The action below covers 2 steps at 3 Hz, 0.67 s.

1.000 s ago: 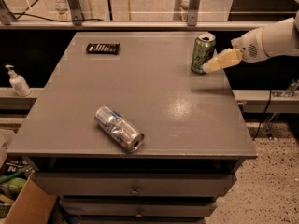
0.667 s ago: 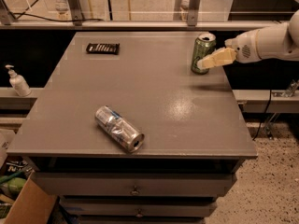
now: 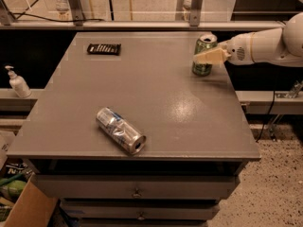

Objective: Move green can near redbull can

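- Green can [image 3: 201, 69] stands at the worktop's [image 3: 156, 103] 1 o'clock corner; the tool [image 3: 203, 58], from 3 o'clock, overlaps its middle.
- Tool spread or pinching: cannot tell; it hides part of the can.
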Tool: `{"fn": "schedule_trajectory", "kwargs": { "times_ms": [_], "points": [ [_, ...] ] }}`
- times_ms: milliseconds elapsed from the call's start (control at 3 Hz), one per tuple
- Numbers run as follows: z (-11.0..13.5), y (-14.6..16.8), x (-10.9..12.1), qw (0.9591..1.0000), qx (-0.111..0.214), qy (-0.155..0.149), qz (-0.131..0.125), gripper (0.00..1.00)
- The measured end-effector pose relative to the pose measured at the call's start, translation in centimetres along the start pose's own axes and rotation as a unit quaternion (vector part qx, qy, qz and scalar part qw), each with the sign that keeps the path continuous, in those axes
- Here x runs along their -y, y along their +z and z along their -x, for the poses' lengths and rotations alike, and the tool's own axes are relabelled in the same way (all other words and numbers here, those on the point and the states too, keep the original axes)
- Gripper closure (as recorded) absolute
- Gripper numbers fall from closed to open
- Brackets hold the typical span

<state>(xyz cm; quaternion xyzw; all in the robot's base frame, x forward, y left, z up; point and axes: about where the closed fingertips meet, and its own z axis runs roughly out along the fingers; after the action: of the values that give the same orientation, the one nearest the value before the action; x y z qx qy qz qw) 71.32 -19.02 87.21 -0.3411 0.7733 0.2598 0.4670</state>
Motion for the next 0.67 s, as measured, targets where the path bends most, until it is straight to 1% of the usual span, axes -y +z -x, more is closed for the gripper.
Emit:
{"fn": "schedule_trajectory", "kwargs": {
  "times_ms": [333,667],
  "points": [
    [0.5,-0.9,-1.0,0.9998,0.013,-0.008,0.012,0.65],
    [1.1,-2.5,-2.9,0.9990,0.026,-0.020,0.031,0.88]
  ]
}}
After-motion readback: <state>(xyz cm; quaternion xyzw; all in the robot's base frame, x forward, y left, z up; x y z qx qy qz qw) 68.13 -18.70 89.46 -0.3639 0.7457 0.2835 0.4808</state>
